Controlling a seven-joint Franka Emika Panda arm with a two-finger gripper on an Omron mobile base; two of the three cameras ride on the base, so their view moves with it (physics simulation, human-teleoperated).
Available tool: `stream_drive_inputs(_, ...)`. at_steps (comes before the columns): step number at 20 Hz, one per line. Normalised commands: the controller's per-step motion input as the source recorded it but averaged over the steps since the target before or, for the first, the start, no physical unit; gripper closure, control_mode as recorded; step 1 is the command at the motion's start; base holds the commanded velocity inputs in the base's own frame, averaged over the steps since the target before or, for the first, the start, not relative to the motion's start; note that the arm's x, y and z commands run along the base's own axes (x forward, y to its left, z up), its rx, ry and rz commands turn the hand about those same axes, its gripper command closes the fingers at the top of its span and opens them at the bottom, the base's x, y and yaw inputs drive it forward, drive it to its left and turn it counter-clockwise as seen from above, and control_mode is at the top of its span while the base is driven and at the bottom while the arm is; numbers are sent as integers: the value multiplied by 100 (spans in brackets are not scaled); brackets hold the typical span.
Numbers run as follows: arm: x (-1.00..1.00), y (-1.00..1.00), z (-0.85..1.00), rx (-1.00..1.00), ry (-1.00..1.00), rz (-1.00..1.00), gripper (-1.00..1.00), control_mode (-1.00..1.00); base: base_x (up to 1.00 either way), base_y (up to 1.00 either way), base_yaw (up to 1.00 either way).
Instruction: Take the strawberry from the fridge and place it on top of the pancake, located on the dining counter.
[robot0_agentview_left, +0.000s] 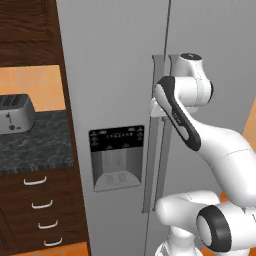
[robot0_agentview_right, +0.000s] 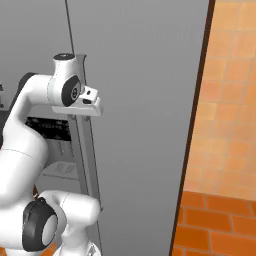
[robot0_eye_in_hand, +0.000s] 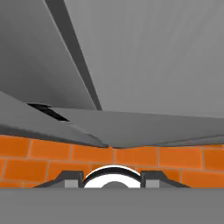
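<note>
1. Fridge (robot0_agentview_left: 115, 75) doors fill the scene in front of me, both closed, with the black dispenser panel (robot0_agentview_left: 116, 156) on the left door.
2. My hand sits at the two long vertical handles (robot0_agentview_left: 159, 150) where the doors meet; in the right base view it presses against the handle there.
3. My jaws are open; I cannot tell from these views whether they clamp a handle.
4. Left of the fridge, a toaster (robot0_agentview_left: 15, 114) stands on the dark speckled table (robot0_agentview_left: 35, 142) above wooden drawers (robot0_agentview_left: 42, 210).
5. Orange floor tiles (robot0_agentview_right: 220, 220) lie to the right.
</note>
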Motion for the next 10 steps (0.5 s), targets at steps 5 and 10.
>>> stream_drive_inputs(5, -7, 0, 0, 0, -2, 0, -100, 100, -34, 5, -1)
stream_drive_inputs(10, 0, 0, 0, 0, 0, 0, -100, 100, -36, 42, -25)
